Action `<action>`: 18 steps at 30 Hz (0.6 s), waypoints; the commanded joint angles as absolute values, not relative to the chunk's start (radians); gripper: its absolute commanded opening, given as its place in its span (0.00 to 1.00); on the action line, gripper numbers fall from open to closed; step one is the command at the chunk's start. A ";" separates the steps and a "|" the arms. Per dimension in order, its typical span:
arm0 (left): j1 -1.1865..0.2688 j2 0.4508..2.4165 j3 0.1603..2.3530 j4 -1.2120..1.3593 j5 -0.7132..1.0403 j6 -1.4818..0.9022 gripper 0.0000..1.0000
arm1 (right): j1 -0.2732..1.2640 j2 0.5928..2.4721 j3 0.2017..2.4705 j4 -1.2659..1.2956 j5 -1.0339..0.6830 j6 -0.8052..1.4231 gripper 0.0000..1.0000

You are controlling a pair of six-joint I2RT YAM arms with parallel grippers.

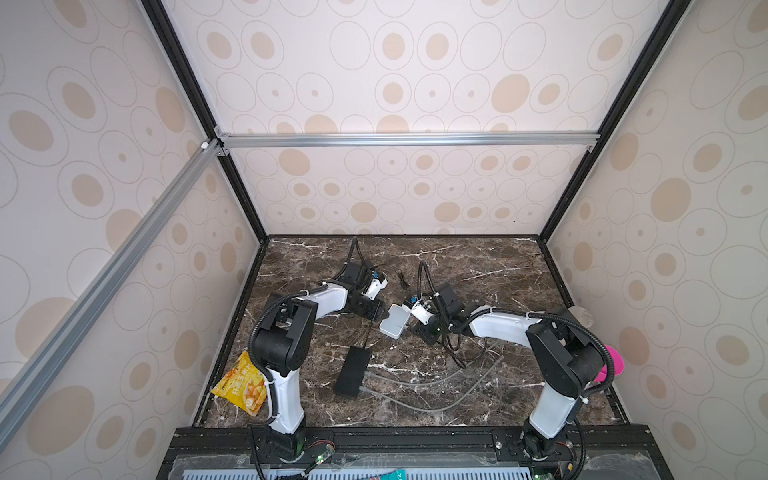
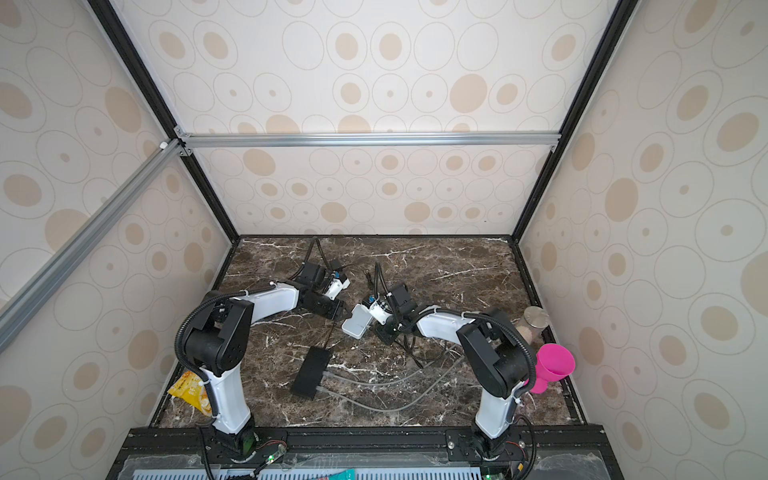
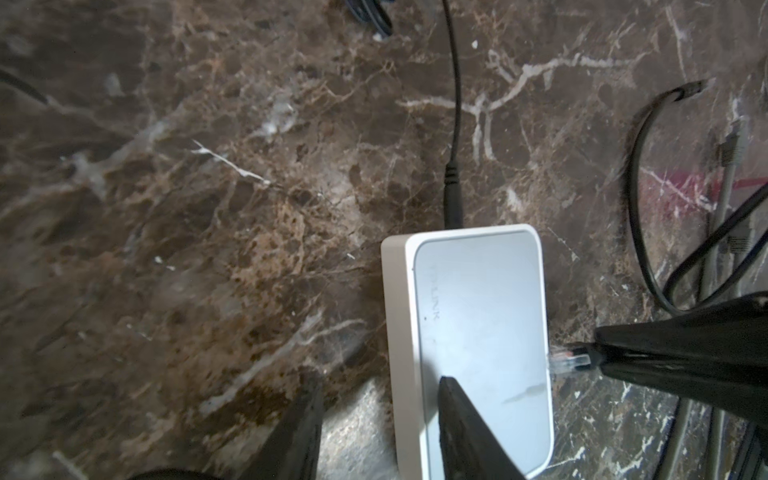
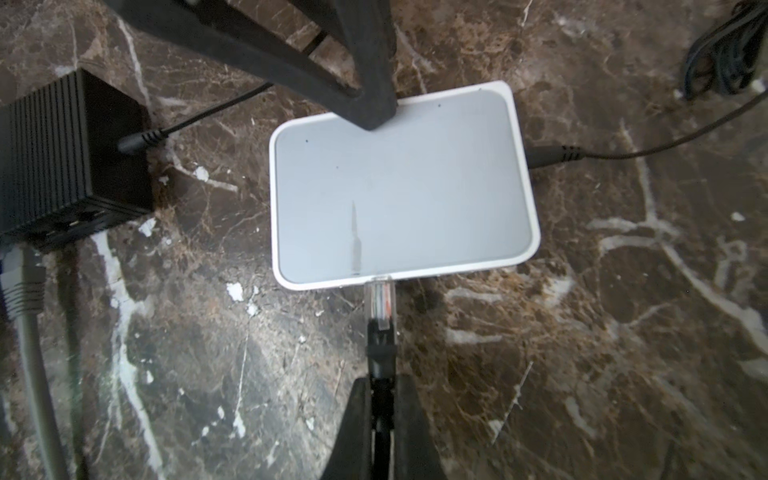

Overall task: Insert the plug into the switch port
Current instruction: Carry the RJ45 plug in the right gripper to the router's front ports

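The white switch (image 1: pixel 392 321) (image 2: pixel 357 320) lies flat on the marble table, mid-table between both arms. In the right wrist view my right gripper (image 4: pixel 382 382) is shut on the black boot of the plug (image 4: pixel 381 299). The plug's clear tip touches the near side edge of the switch (image 4: pixel 399 187); the port itself is hidden. Most of the clear body still shows outside. My left gripper (image 3: pixel 378 390) is open: one of its fingers (image 3: pixel 453 399) rests on the top of the switch (image 3: pixel 478 332), the other stands beside it over the table. The plug (image 3: pixel 567 360) also shows at the switch's side.
A black power lead (image 3: pixel 454 199) is plugged into the switch's end. A black adapter box (image 1: pixel 352 371) with grey cables (image 1: pixel 436 382) lies in front of it. A yellow snack bag (image 1: pixel 243 384) lies front left, and a pink cup (image 2: pixel 555 368) and a jar (image 2: pixel 536 320) stand at the right edge.
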State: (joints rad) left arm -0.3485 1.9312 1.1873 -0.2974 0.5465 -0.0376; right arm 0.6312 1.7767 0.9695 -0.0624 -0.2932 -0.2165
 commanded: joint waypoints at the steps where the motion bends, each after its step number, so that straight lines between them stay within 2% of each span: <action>1: -0.350 1.956 1.228 -0.346 0.537 -0.006 0.45 | 0.643 1.809 0.955 0.018 -0.250 -0.201 0.00; 8: -0.357 1.985 1.246 -0.356 0.531 -0.005 0.43 | 0.656 1.794 0.912 0.041 -0.239 -0.201 0.00; 13: -0.358 2.004 1.256 -0.374 0.526 0.001 0.35 | 0.660 1.770 0.884 0.058 -0.236 -0.201 0.00; 18: -0.358 2.010 1.257 -0.383 0.513 0.007 0.35 | 0.664 1.770 0.880 0.066 -0.242 -0.204 0.00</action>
State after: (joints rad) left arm -0.3546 1.9728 1.2476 -0.3233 0.5571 -0.0257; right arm 0.6537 1.7859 0.8890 0.0605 -0.2493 -0.1989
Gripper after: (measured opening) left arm 0.348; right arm 0.087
